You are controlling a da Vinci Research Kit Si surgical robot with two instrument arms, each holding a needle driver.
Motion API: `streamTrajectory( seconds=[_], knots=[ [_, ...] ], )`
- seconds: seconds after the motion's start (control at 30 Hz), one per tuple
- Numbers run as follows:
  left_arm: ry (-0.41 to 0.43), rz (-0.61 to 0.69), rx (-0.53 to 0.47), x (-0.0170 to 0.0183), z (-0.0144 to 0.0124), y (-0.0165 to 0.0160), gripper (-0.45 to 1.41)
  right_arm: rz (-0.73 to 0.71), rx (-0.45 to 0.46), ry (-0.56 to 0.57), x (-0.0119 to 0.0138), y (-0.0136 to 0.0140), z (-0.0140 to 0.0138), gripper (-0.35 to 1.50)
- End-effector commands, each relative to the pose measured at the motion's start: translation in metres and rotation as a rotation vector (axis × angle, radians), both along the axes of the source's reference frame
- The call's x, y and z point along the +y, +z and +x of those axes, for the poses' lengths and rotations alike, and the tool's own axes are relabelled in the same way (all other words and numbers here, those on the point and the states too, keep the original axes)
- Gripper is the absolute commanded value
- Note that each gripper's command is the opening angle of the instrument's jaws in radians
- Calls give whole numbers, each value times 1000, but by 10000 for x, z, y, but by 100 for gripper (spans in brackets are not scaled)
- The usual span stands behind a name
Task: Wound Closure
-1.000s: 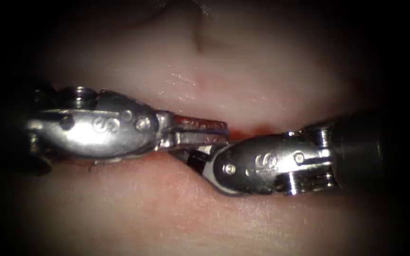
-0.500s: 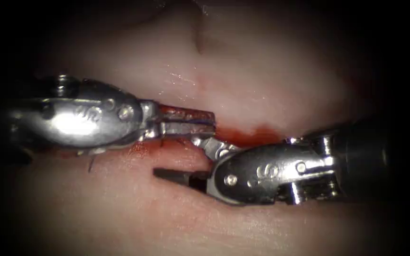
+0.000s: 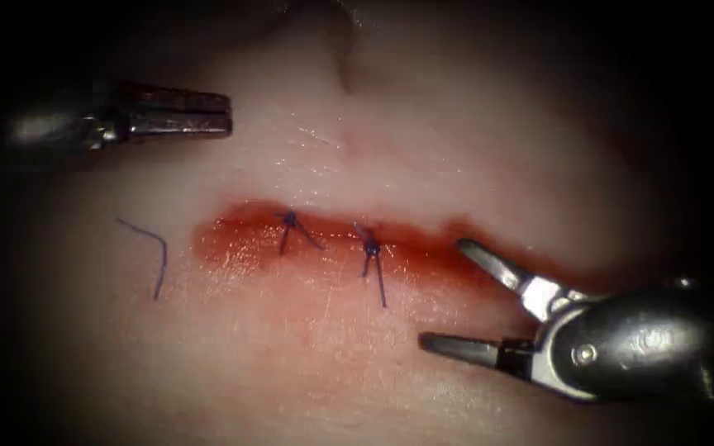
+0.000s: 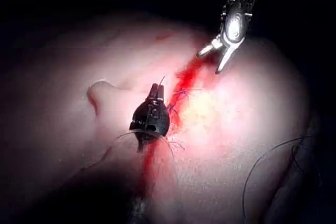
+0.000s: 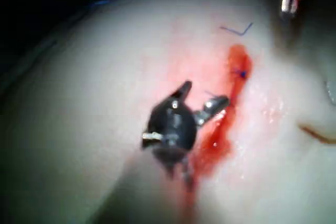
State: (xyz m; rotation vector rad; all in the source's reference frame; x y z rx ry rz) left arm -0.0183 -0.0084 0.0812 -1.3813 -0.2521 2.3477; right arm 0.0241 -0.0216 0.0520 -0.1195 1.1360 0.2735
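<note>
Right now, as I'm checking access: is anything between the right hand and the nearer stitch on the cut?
Nothing visible. The right hand, jaws open and empty, sits just right of the stitch, with bare tissue and red fluid between them.

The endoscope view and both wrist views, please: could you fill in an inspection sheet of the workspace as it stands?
Surface: tissue, the cut running across, wet with red fluid.
Job's things: two knotted stitches on the cut; no needle seen.
Clutter: cut end of thread lying left of the stitches.
Grippers: left tool shut, holding a short piece of thread, above the cut; right tool open, empty, at the cut's right end.
Cables: loose thread off the tissue's edge.
Surroundings: dark, nothing seen.
</note>
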Motion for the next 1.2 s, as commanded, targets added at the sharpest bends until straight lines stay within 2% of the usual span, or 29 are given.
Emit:
streamTrajectory(
  seconds=[0.03, 0.2, 0.33, 0.43, 0.47, 0.63, 0.67, 0.73, 0.93, 1.2],
  knots=[
    [-4, 0, 8, -4, 2, 10, -45, 5, -5, 13, -3, 4, -5, 146],
    [-37, -18, 49, -1, 35, 36, -45, 3, -14, 31, -3, 11, -7, 146],
    [-51, -32, 62, 2, 47, 65, -45, 1, -20, 29, -5, 16, -6, 146],
    [-53, -22, 64, -6, 53, 99, -45, 0, -21, 29, -6, 17, -5, 146],
    [-57, -6, 64, -8, 53, 107, -40, 0, -21, 29, -6, 17, -5, 146],
    [-146, 109, 62, -20, 46, 141, 67, -3, -21, 30, -7, 20, -4, 146],
    [-157, 128, 58, -22, 44, 145, 78, -3, -22, 30, -7, 21, -4, 146],
    [-162, 140, 54, -27, 39, 151, 88, -4, -24, 28, -7, 22, -4, 146],
    [-141, 142, 55, -44, 37, 164, 98, 6, -22, 29, -10, 24, -1, 146],
    [-99, 166, 69, -54, 61, 180, 106, 6, -20, 27, -10, 25, 0, 146]
  ],
)
